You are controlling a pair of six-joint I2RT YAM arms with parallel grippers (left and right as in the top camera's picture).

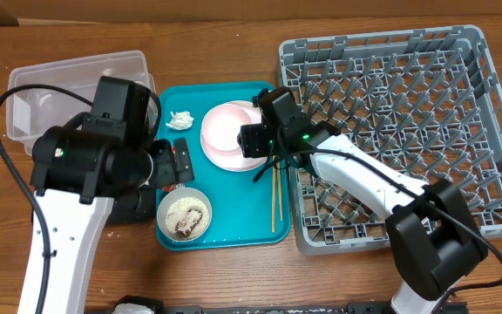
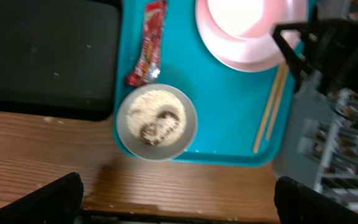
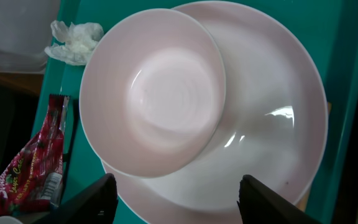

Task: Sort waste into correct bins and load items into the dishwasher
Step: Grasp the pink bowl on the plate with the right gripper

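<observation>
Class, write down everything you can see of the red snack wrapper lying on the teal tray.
The red snack wrapper is a narrow, glossy packet, crinkled, with white lettering. It lies flat and lengthwise on the teal tray, close to the tray's edge beside the black bin. One end is near the bowl of rice scraps, and the other points towards the tissue. It sits apart from the plate. Nothing grips it.
</observation>
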